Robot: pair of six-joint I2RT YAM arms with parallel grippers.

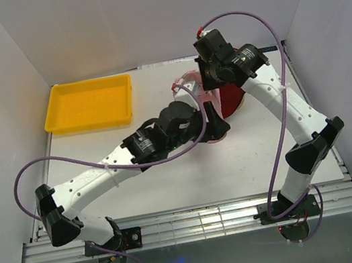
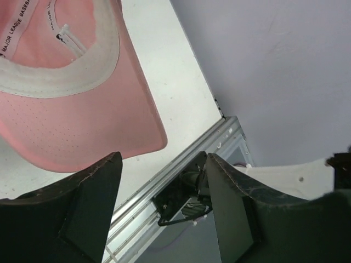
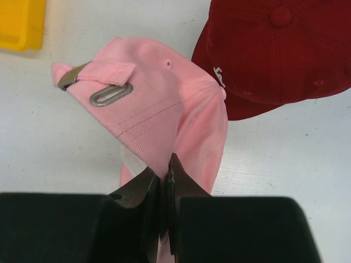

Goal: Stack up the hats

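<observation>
Currently, the job sits mid-way through its 1st stacking move: 2 hats are in view and neither is on the other yet. The dark red hat (image 3: 274,60) lies crown-up on the table (image 3: 285,164). The pink hat (image 3: 164,104) is just beside it, on the side facing the yellow tray (image 1: 90,106); whether the 2 actually touch I cannot tell.

The right gripper (image 3: 165,170) has its fingers pressed together on a fold of the pink crown near the back strap and buckle, so the hat hangs bunched from that pinch. Whether its lower edge rests on the table is unclear. The left gripper (image 2: 163,164), on the near side of the dark red hat, stands wide with nothing between its fingers; the pink brim's underside and sweatband show just beyond its tips, apart from them.

As I judge it, the step in hand is passing pink from the right gripper to the left. The next move calls for closing the left gripper on the pink brim, and only then opening the right. The soft crown may land folded, so the left gripper may be needed to smooth it.
</observation>
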